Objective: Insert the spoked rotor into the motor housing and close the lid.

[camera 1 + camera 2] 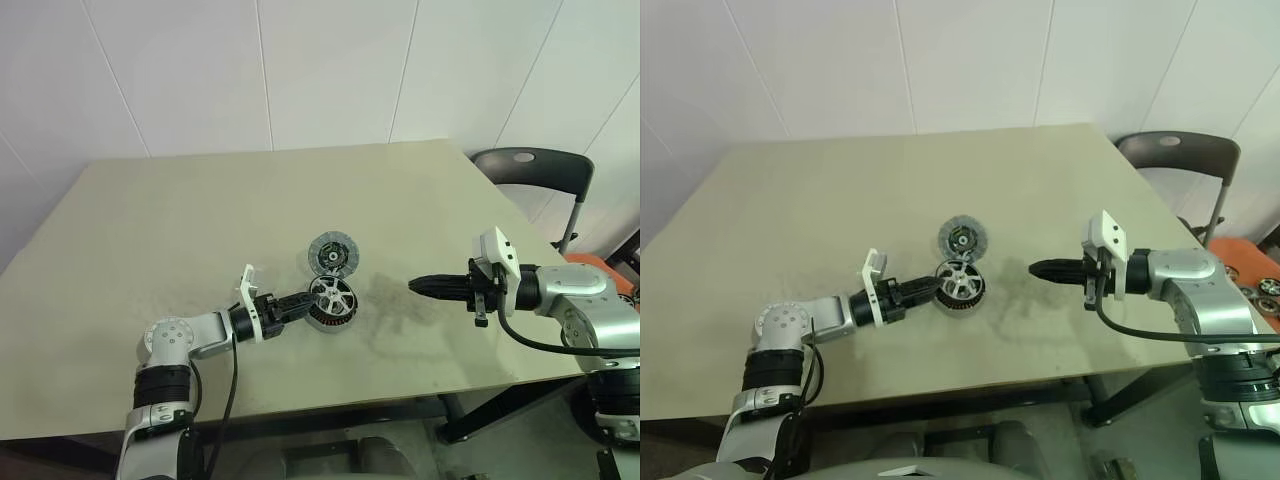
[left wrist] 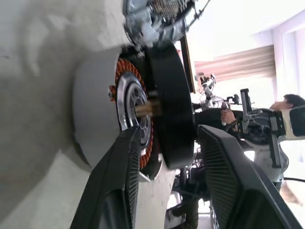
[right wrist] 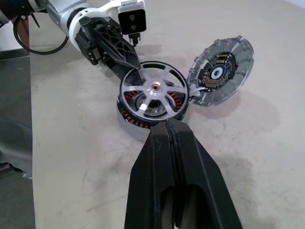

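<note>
On the beige table (image 1: 150, 230), nearest: left gripper (image 3: 125, 64), fingers parted astride the rim of the spoked rotor (image 3: 153, 89), which sits atop the motor housing (image 3: 135, 125), copper windings visible beneath the spokes. To its right, apart from the housing: right gripper (image 1: 418, 286), fingers pressed together, holding nothing. Beyond the housing, just beside it: the lid (image 1: 333, 253), lying on the table.

A beige bench (image 1: 200, 230) stood against a white panelled wall (image 1: 250, 70); a dark chair (image 1: 535, 170) sat beside its far right corner.
</note>
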Robot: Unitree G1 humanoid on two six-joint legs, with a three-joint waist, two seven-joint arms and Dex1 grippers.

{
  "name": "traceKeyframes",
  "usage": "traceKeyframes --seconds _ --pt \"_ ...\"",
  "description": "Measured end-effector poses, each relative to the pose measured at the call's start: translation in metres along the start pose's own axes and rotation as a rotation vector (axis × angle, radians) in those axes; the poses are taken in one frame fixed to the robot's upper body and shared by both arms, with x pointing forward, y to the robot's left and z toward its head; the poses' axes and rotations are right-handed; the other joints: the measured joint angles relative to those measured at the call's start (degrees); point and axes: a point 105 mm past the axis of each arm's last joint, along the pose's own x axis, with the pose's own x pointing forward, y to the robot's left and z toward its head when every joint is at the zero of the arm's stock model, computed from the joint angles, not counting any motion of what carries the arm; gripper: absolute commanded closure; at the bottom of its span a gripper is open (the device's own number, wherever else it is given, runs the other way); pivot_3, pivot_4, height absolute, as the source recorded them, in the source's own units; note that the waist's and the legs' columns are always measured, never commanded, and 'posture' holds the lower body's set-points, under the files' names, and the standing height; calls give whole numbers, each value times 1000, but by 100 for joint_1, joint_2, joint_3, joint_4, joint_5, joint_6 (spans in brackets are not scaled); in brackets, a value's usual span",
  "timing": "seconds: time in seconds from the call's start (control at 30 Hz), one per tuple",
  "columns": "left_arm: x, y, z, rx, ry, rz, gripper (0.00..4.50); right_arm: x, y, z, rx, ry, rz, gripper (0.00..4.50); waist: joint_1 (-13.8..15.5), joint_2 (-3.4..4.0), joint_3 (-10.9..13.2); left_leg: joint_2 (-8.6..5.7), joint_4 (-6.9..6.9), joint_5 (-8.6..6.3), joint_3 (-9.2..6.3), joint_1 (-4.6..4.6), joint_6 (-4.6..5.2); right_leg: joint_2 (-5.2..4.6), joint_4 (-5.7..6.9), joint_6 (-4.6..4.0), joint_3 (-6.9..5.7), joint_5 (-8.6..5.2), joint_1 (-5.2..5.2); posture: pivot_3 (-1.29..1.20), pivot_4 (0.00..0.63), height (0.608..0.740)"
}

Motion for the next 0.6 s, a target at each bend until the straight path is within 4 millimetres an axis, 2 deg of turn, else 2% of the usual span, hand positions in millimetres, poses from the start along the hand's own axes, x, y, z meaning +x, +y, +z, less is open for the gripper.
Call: traceKeyframes --seconds 0.33,0.47,0.6 --pt "-3 0 1 6 -7 3 2438 -1 -3 2 -3 -3 -7 4500 -2 0 0 2 -2 0 0 -1 0 0 0 0 0 1 -2 0 0 740" --pt "-16 0 2 14 3 -1 2438 -1 -4 2 -5 -4 -6 4500 -20 -1 1 3 -4 0 0 -2 0 2 1 0 0 1 -7 0 0 740" --pt "-39 -5 10 45 1 -24 2438 -1 -4 1 0 -4 -4 4500 -15 -2 2 3 -5 0 0 -6 0 2 0 -1 0 0 -11 0 0 740"
